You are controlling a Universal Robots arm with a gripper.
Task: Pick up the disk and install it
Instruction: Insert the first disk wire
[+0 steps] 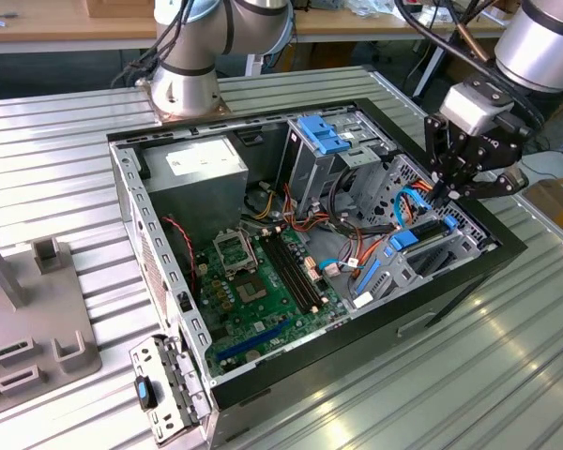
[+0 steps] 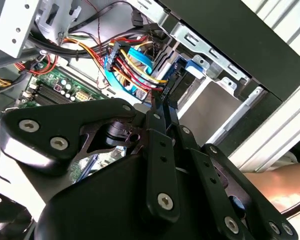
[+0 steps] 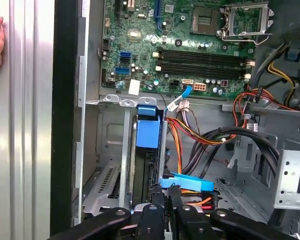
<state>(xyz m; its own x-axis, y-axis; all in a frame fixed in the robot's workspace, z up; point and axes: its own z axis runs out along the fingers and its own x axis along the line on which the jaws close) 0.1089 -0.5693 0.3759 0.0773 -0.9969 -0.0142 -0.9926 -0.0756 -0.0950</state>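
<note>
In the exterior view the open computer case shows its motherboard at 7 o'clock. At 3 o'clock the disk stands on edge inside the drive bay, dark grey between bright blue rails. Pickup looks done and seating nearly so. The gripper, at the disk's 1 o'clock, has its fingers drawn narrow, and whether they pinch the disk cannot be told.

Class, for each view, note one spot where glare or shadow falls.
Exterior view: glare streaks the ribbed metal table. Second wrist view: the gripper looms dark, the table behind bleached white. First wrist view: the motherboard is evenly lit; the disk has its grey body shadowed.
</note>
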